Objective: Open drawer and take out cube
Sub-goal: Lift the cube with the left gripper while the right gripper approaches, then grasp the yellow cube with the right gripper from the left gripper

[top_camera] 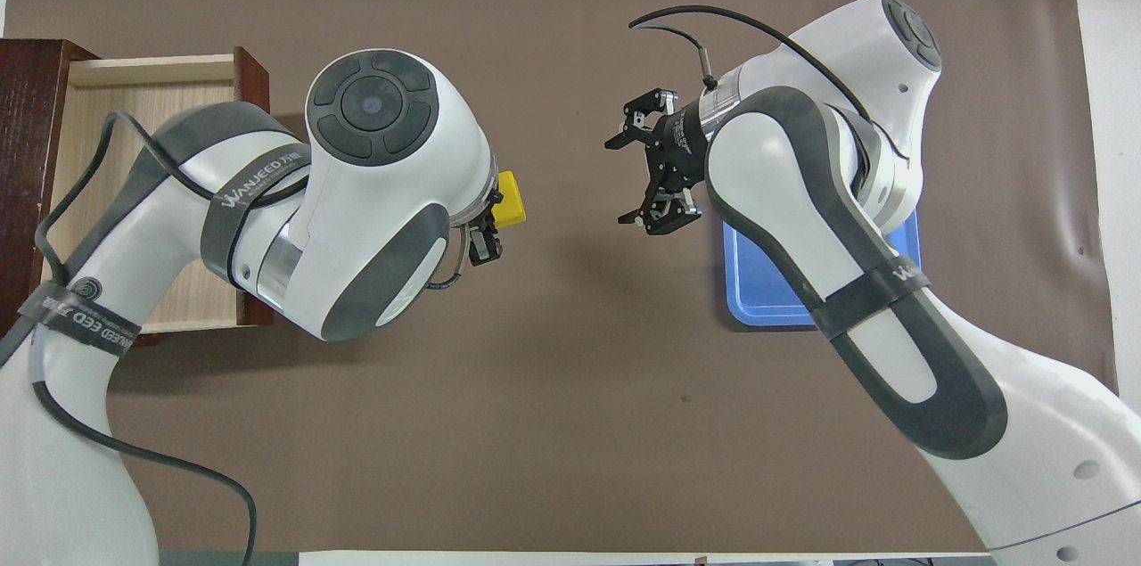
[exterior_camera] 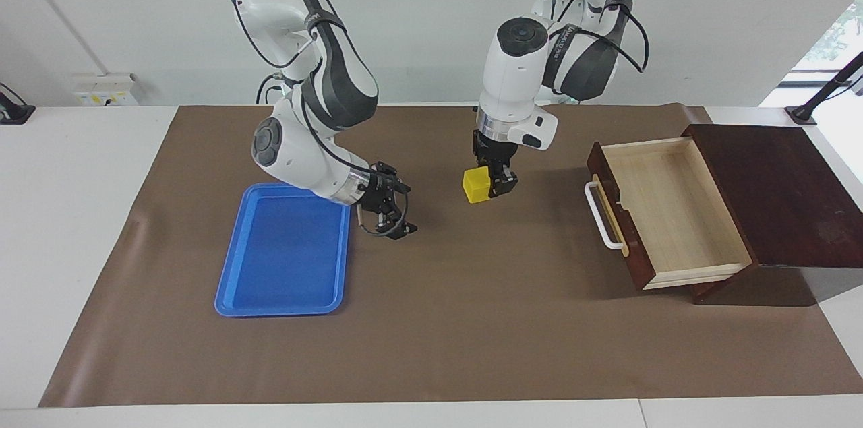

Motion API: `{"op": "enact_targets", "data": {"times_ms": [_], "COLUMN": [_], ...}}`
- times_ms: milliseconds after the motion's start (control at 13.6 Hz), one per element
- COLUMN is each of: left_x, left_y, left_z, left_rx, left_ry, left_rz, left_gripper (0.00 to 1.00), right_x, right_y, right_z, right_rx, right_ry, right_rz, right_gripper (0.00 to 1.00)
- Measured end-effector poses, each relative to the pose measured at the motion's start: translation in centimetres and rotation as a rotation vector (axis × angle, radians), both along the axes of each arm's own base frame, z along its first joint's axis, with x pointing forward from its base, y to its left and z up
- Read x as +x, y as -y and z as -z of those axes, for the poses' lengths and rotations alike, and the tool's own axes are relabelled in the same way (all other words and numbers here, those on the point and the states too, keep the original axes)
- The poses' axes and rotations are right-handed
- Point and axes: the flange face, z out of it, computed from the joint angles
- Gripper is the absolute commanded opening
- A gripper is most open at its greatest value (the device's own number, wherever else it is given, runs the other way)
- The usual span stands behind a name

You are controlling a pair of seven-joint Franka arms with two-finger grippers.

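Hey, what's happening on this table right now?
The left hand holds the yellow cube in the air over the brown mat, about midway along the table. The drawer stands pulled open and empty at the left arm's end. The right hand hovers open over the mat beside the blue tray, which has nothing in it.
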Motion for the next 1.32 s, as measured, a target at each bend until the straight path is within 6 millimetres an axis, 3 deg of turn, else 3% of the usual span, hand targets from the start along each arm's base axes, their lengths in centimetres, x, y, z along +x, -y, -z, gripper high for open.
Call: {"op": "enact_targets", "data": {"times_ms": [147, 367, 955, 1322], "left_x": [0.0, 0.0, 0.0, 0.0], "left_y": [0.0, 0.0, 0.0, 0.0], "left_z": [0.0, 0.0, 0.0, 0.0], "left_rx": [0.000, -0.001, -0.001, -0.002], "left_ry": [0.001, 0.001, 0.002, 0.002], "left_rz": [0.000, 0.000, 0.000, 0.000], "left_gripper": [0.00, 0.00, 0.00, 0.00], "right_x": [-0.6, -0.7, -0.3, -1.1], "right_y": [-1.2, -1.5, -3.0, -6.3], "right_z": [0.2, 0.1, -2.4, -2.9], "right_rx": [-0.032, -0.024, 0.089, 0.097], "right_ry": [0.022, 0.062, 0.077, 0.078], "right_rz": [-0.054, -0.112, -0.080, -0.096], "right_gripper": [0.97, 0.97, 0.95, 0.93]}}
